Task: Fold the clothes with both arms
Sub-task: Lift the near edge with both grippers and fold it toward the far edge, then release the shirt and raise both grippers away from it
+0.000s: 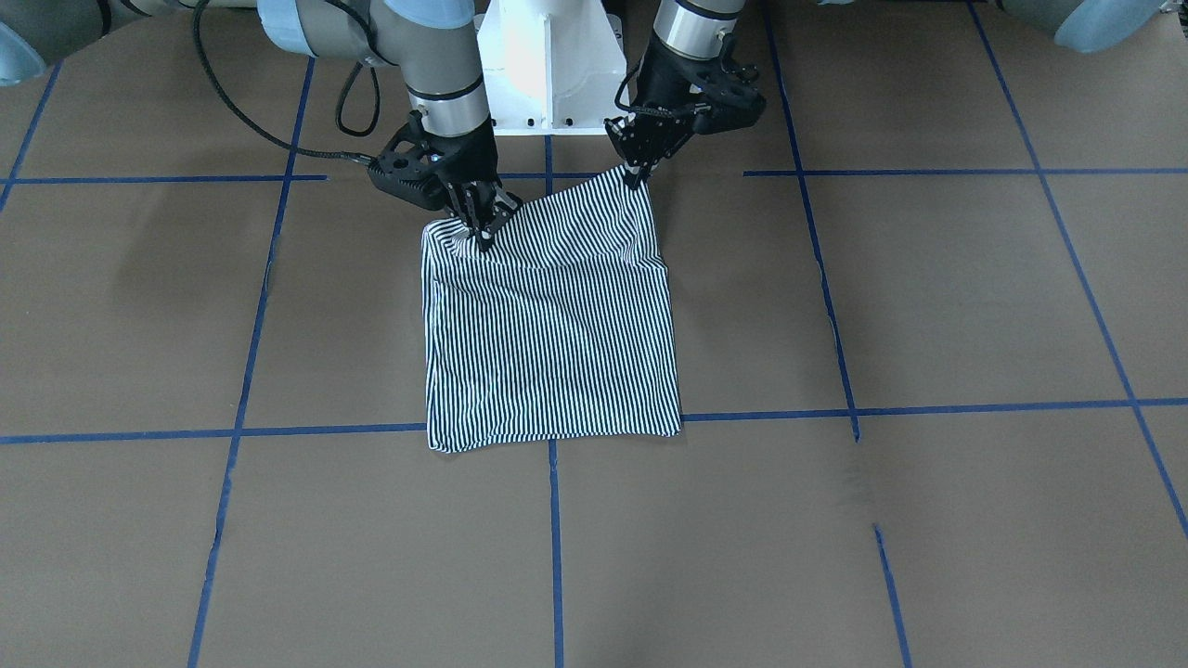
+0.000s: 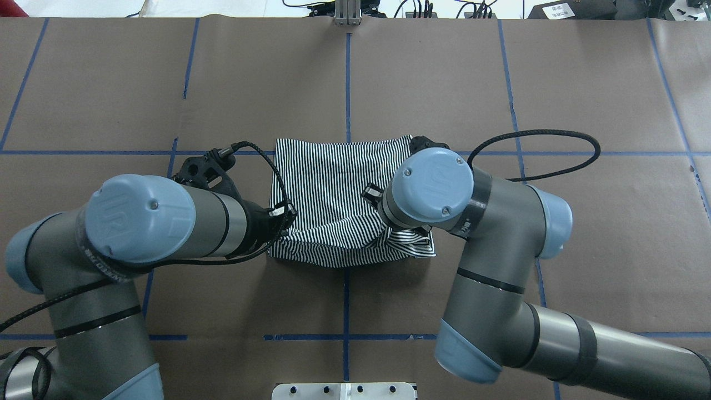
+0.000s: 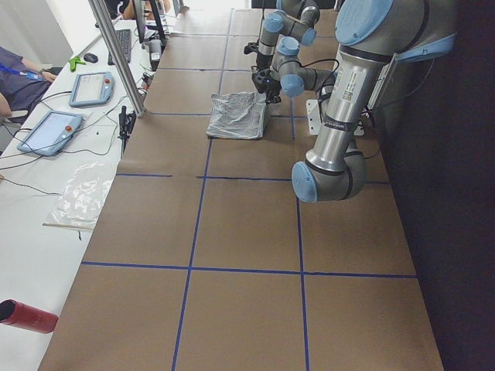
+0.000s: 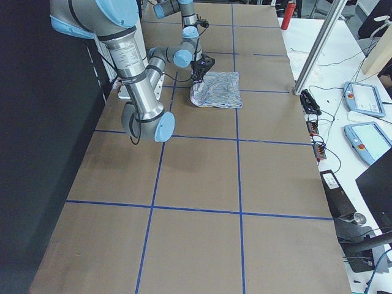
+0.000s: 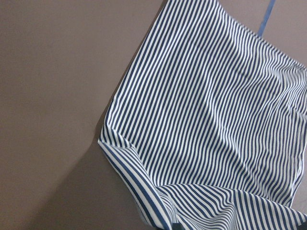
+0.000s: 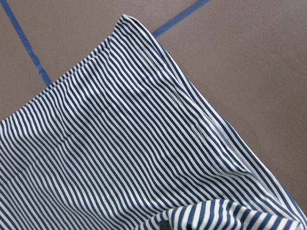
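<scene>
The striped polo shirt [image 1: 552,334] lies folded into a rough rectangle on the brown table; its collar, buttons and logo are hidden. My left gripper [image 1: 638,178] is shut on the shirt's corner nearest the robot and holds it well above the table. My right gripper [image 1: 484,237] is shut on the cloth some way in from the other near corner, where the cloth bunches. In the overhead view the shirt [image 2: 333,189] lies between both arms, the left gripper [image 2: 287,214] is at its edge, and the right gripper is hidden under its wrist. Both wrist views show striped cloth [image 5: 206,120] [image 6: 120,158] rising toward the camera.
The white pedestal base [image 1: 549,65] stands just behind the shirt. Black cables [image 2: 533,150] loop off both wrists. Blue tape lines [image 1: 928,408] grid the table. Beyond the table's far side are a metal post [image 3: 116,54], tablets [image 3: 50,131] and a red bottle [image 3: 27,317].
</scene>
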`<act>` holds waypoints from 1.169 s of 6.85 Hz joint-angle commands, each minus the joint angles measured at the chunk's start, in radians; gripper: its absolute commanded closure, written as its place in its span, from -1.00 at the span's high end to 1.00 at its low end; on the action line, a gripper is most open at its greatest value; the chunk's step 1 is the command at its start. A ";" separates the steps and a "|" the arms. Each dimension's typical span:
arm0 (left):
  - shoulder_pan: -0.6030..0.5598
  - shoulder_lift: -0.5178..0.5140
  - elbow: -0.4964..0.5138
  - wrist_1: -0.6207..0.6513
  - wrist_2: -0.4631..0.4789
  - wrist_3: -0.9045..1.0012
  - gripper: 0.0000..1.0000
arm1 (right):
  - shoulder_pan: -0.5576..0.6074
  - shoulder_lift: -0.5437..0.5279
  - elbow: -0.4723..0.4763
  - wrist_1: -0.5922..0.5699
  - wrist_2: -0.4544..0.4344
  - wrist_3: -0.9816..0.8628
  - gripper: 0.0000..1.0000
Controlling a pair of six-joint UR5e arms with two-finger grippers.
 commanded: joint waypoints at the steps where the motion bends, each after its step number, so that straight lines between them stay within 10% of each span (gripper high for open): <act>1: -0.037 -0.011 0.117 -0.101 -0.004 -0.002 -1.00 | 0.070 0.089 -0.184 0.111 -0.008 -0.072 -1.00; 4: -0.040 -0.016 0.164 -0.161 -0.003 -0.005 -1.00 | 0.083 0.108 -0.327 0.266 -0.008 -0.077 -1.00; 5: -0.094 -0.038 0.212 -0.162 -0.003 -0.048 -0.47 | 0.092 0.115 -0.330 0.266 -0.008 -0.077 -1.00; 6: -0.173 -0.151 0.374 -0.184 -0.004 -0.042 0.99 | 0.137 0.141 -0.372 0.269 -0.008 -0.088 0.44; 7: -0.260 -0.220 0.468 -0.185 -0.010 0.014 1.00 | 0.188 0.222 -0.480 0.270 -0.005 -0.161 0.99; 8: -0.330 -0.217 0.531 -0.193 -0.010 0.113 1.00 | 0.222 0.261 -0.596 0.319 -0.015 -0.202 1.00</act>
